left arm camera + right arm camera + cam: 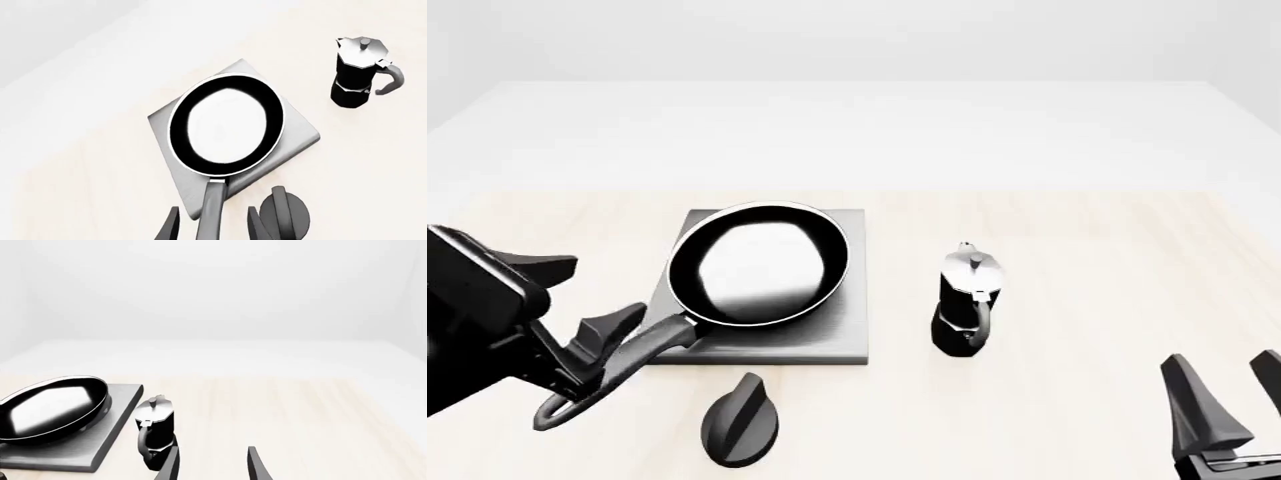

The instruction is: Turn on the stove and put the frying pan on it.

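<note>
Pan point(758, 262) sits over the stove point(841, 340), covering the burner area; bowl toward the back of the slab, its rim reaching the back edge in the front view and in the left wrist view. Whether it rests flat on the slab or hangs just above it, cannot tell. Placement looks done or very nearly so.

Left end effector point(598, 352) is at the pan's handle point(647, 347), which runs out over the near-left edge of the stove. In the left wrist view the handle passes between the two fingers point(169, 227) with a gap showing on either side: they stand a little apart around it, not clamped. Reads as released, or about to be.

Knob point(742, 420) lies on the desk point(1068, 260) just in front of the stove, apart from the slab, close beside the left end effector and the handle's end. Nothing touches it. No glow, mark or indicator shows whether the stove is on; cannot tell from its position. Judgement: the turning-on is either the step left or cannot be checked here.

Right end effector point(1234, 400) low at the near-right, well apart from everything, fingers spread wide, empty.

Moka pot point(968, 300) upright to the right of the stove, not touching it; no part in the task.

Left to do, as judged: clear the left arm off the handle, confirm the knob.
</note>
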{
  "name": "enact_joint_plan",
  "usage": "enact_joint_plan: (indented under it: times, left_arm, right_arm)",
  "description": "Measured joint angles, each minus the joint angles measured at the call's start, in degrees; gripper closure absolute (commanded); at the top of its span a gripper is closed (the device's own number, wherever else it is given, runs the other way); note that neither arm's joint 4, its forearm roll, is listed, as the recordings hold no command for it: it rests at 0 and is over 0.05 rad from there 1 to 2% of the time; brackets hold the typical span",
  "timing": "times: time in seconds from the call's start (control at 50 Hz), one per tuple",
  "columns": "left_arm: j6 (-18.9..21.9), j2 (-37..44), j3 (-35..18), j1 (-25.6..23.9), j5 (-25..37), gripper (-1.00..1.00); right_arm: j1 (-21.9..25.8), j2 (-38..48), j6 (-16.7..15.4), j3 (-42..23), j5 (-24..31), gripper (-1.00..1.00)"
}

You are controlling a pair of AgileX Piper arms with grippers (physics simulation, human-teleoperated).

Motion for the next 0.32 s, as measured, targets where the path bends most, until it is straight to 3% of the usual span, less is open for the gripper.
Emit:
enact_joint_plan:
  times: [0.32]
  left_arm:
    - [-8.47, -14.41, -2.75, -0.32, 7.35, -1.0]
  right_arm:
    - [0.65, 0.01, 0.01, -2.9, 1.36, -1.0]
